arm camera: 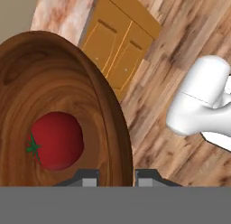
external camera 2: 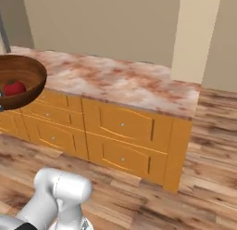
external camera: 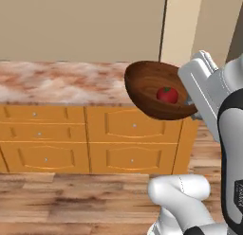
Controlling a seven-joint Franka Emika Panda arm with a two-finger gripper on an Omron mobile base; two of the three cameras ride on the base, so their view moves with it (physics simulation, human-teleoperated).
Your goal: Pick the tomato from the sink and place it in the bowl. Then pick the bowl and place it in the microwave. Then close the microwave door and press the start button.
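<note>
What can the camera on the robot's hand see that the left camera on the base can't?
The hand view alone shows the gripper's two dark fingertips astride the rim of the bowl, and the green top of the tomato pointing sideways. The left base view alone shows the bowl tilted and lifted off the counter. Both show the brown wooden bowl with the red tomato inside, the orange cabinets and the wooden floor.
</note>
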